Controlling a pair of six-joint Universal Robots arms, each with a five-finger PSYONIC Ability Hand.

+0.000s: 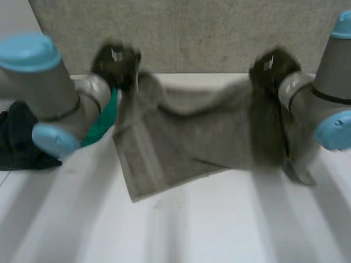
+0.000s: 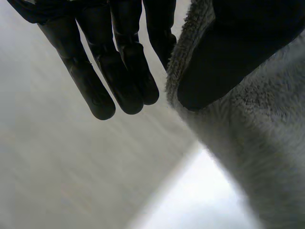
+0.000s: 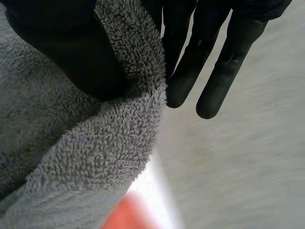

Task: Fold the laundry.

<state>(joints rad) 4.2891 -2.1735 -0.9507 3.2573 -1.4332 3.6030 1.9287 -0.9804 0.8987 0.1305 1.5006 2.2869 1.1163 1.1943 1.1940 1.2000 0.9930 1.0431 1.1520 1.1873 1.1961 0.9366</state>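
Wrist views reveal the pinches: left hand (image 2: 119, 71) and right hand (image 3: 209, 47) each press thumb against straight fingers on a far corner of the grey towel (image 1: 181, 148). Head view shows it hanging between them, near edge on the surface (image 1: 219, 219).

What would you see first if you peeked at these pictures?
The big grey towel catches the eye first. The left hand and the right hand each pinch a far corner and hold it up, so it sags between them while its near edge lies on the white table. By the left arm sit a bright green cloth and a dark cloth.
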